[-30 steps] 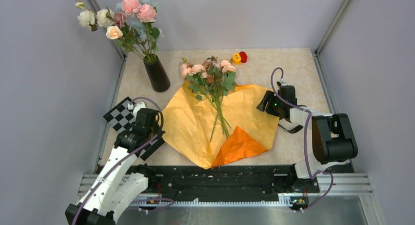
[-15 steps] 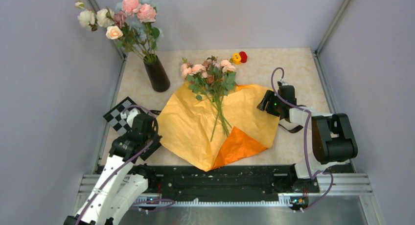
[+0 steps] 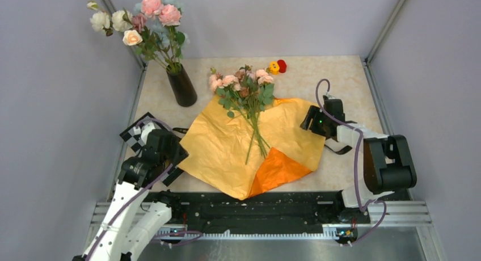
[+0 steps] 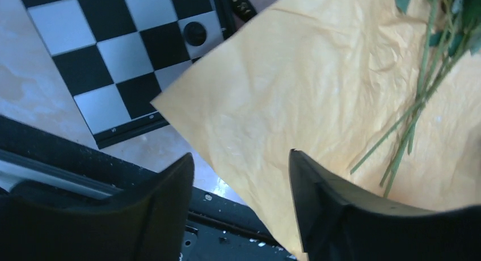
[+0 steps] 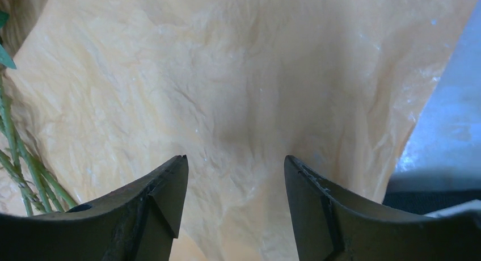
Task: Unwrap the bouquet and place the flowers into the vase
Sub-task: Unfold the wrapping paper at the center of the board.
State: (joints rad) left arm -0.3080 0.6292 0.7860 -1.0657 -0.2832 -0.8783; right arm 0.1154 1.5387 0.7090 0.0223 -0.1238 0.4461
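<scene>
Flowers (image 3: 245, 89) lie on the spread-out orange paper (image 3: 227, 150), stems at its middle, heads over its far edge. We see the left gripper (image 4: 241, 156) at the paper's left corner and the right gripper (image 5: 235, 159) above its right edge, both with jaws apart, holding nothing. The black vase (image 3: 182, 86) stands just beyond the paper's far-left side.
</scene>
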